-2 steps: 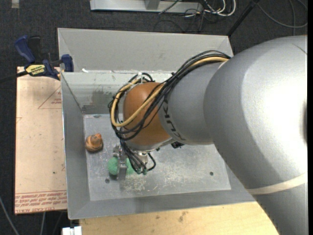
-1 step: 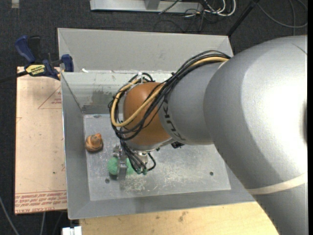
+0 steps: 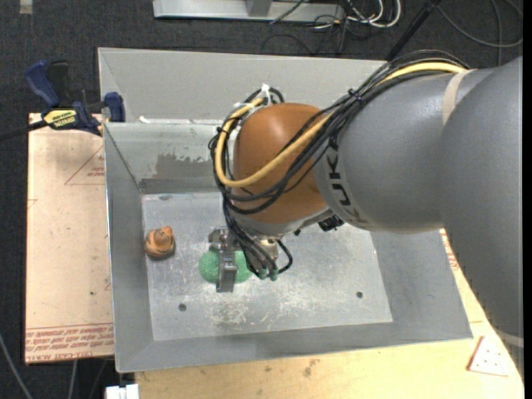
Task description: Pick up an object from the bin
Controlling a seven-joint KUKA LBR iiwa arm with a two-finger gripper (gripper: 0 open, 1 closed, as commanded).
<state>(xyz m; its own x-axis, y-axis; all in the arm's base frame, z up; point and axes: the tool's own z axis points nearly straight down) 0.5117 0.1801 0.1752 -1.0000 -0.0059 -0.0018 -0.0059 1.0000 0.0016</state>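
Camera view looks down into the grey bin (image 3: 332, 293). The big grey arm (image 3: 416, 156) reaches in from the right. Its claw (image 3: 226, 274) is low down by the bin floor, right on a small green thing (image 3: 208, 267) near the middle of the bin. I cannot tell how wide the claw is, or if it has hold of the green thing. A little orange thing (image 3: 160, 241) sits apart on the left. I think nothing is lifted yet, because the green thing looks like it lies on the floor. The grab and the lift are left to do.
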